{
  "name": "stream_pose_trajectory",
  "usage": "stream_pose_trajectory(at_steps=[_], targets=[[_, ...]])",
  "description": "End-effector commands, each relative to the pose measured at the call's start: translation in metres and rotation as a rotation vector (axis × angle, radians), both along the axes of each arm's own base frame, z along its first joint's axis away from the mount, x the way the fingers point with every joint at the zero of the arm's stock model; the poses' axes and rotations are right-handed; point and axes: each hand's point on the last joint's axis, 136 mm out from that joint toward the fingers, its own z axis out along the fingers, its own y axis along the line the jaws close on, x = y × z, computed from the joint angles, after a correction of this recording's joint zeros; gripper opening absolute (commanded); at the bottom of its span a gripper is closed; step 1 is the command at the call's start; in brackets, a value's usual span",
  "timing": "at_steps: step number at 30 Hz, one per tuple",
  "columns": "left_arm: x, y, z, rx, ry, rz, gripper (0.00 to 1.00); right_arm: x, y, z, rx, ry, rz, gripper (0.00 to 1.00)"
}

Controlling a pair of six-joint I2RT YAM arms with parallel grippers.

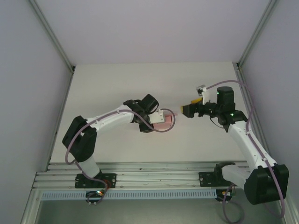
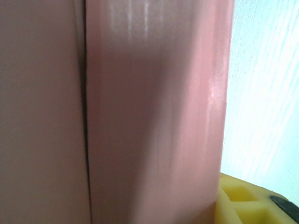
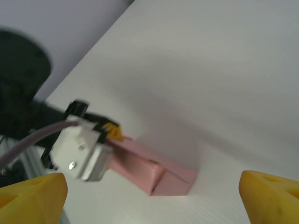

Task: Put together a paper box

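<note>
Midway between side edges of surface (image 1: 117, 84): pink thin-card paper box (image 1: 167, 122), gripped by left hand (image 1: 159, 120); right hand (image 1: 185, 111) wide; crushing risked by over-squeezing.

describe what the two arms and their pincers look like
The left arm and right arm have white links, black joints and a pale purple cable each. Green lights dot the right wrist. The right pincer has yellow fingers.

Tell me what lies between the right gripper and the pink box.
Just bare white table between the right gripper and the pink box; the top view shows it.
</note>
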Motion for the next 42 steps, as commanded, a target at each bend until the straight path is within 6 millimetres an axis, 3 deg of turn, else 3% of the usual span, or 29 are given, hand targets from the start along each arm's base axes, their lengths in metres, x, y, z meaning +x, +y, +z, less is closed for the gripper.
stream_pose_trajectory(at_steps=[1, 4, 10, 15, 19, 21, 30, 38, 42], targets=[[-0.020, 0.007, -0.002, 0.030, 0.088, -0.037, 0.30, -0.027, 0.031, -0.007, -0.088, -0.057, 0.261, 0.94], [-0.020, 0.006, -0.002, 0.017, 0.090, -0.048, 0.30, -0.019, 0.038, -0.028, -0.196, 0.008, 0.267, 0.87], [-0.018, 0.008, -0.004, 0.014, 0.102, -0.053, 0.31, 0.007, 0.027, -0.066, -0.353, 0.131, 0.224, 0.78], [-0.017, 0.006, -0.005, 0.002, 0.105, -0.050, 0.32, 0.004, 0.033, -0.084, -0.359, 0.203, 0.296, 0.65], [-0.016, 0.007, -0.006, 0.004, 0.099, -0.048, 0.32, 0.002, 0.035, -0.096, -0.365, 0.238, 0.312, 0.61], [-0.016, 0.007, -0.006, 0.005, 0.097, -0.046, 0.32, 0.004, 0.036, -0.100, -0.372, 0.245, 0.304, 0.52], [-0.012, 0.005, -0.004, 0.002, 0.082, -0.033, 0.32, 0.004, 0.051, -0.093, -0.388, 0.234, 0.306, 0.17], [-0.011, 0.003, -0.005, -0.001, 0.079, -0.026, 0.32, -0.006, 0.070, -0.069, -0.321, 0.305, 0.260, 0.03], [-0.010, -0.001, -0.001, -0.012, 0.066, -0.028, 0.32, -0.008, 0.081, -0.063, -0.211, 0.464, 0.183, 0.00]])
